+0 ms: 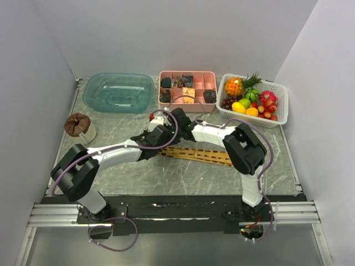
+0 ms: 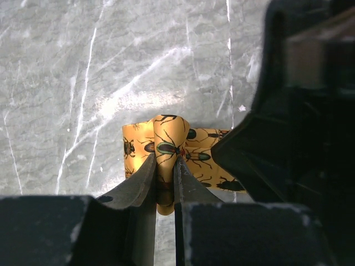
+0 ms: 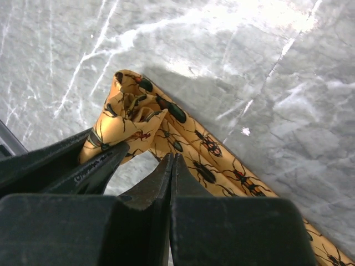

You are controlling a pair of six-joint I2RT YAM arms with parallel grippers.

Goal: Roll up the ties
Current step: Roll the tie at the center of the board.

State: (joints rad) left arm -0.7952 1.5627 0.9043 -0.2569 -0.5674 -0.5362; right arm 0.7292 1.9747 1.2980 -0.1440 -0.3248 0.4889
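Observation:
The tie (image 1: 201,155) is golden-yellow with dark beetle prints. It lies flat on the marble table, running right from where both grippers meet. Its left end is folded up into a loose loop (image 2: 168,131). My left gripper (image 2: 165,162) is shut on that loop, pinching the cloth between its tips. The loop shows crumpled (image 3: 130,108) in the right wrist view, with the left fingers (image 3: 83,163) on it. My right gripper (image 3: 172,158) is shut with nothing between its tips, poised just over the flat strip (image 3: 222,160) beside the loop. From above, the left gripper (image 1: 160,136) and right gripper (image 1: 177,118) crowd together.
Along the back stand a clear teal tub (image 1: 119,91), a pink divided tray (image 1: 206,105) holding small dark bundles, and a white basket (image 1: 283,108) of fruit. A brown rolled item on a pale stand (image 1: 77,125) sits at the left. White walls close three sides.

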